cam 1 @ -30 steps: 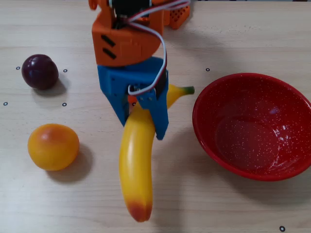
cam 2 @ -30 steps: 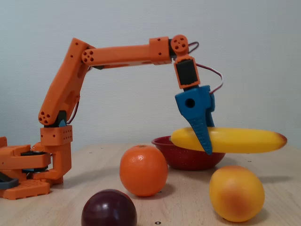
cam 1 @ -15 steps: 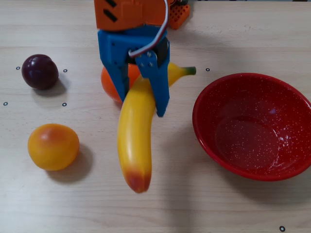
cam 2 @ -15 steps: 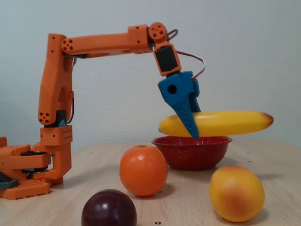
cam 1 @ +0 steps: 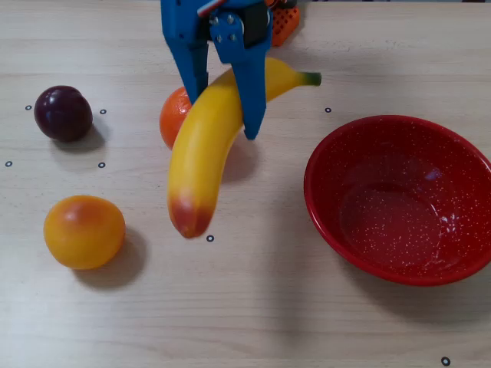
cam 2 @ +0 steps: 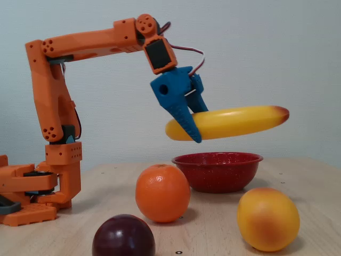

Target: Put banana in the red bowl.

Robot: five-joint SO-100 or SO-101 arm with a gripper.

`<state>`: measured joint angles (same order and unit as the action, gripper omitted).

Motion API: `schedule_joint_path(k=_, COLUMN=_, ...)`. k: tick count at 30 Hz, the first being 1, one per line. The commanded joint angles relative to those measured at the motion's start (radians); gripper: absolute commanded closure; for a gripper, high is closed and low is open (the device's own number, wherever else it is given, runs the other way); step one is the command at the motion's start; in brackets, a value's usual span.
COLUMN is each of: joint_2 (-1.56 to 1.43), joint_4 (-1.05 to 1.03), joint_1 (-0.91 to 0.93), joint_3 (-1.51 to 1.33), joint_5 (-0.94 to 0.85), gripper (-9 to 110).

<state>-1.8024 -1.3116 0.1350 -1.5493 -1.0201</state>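
The long yellow banana (cam 1: 205,142) (cam 2: 234,121) hangs high in the air, well above the table. My blue gripper (cam 1: 226,115) (cam 2: 193,130) is shut on it near its stem half. Its green stem (cam 1: 309,77) points to the upper right in the overhead view, and its orange-red end (cam 1: 188,220) points down-left. The red bowl (cam 1: 399,198) (cam 2: 217,170) stands empty on the table at the right in the overhead view. In the fixed view the banana hovers above the bowl's height, with its tip past the bowl's right side.
An orange (cam 1: 174,117) (cam 2: 162,192) sits on the table under the banana. A yellow-orange fruit (cam 1: 84,231) (cam 2: 267,219) and a dark purple plum (cam 1: 63,113) (cam 2: 123,238) lie at the left in the overhead view. The arm's orange base (cam 2: 32,197) stands at the fixed view's left.
The arm has lifted and drawn back toward its base, carrying the banana higher. The banana's red end has tilted upward in the fixed view. The orange below is still partly covered in the overhead view.
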Motion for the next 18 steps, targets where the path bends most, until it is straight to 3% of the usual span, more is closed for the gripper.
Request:
schedule_joint_path(k=1, joint_2=-0.141, joint_4=0.032, joint_1=-0.037, joint_3=0.064, joint_5=0.051, gripper=102)
schedule_joint_path(k=18, joint_2=-0.066, joint_4=-0.003, joint_1=-0.282, joint_3=0.195, joint_5=0.147, gripper=102)
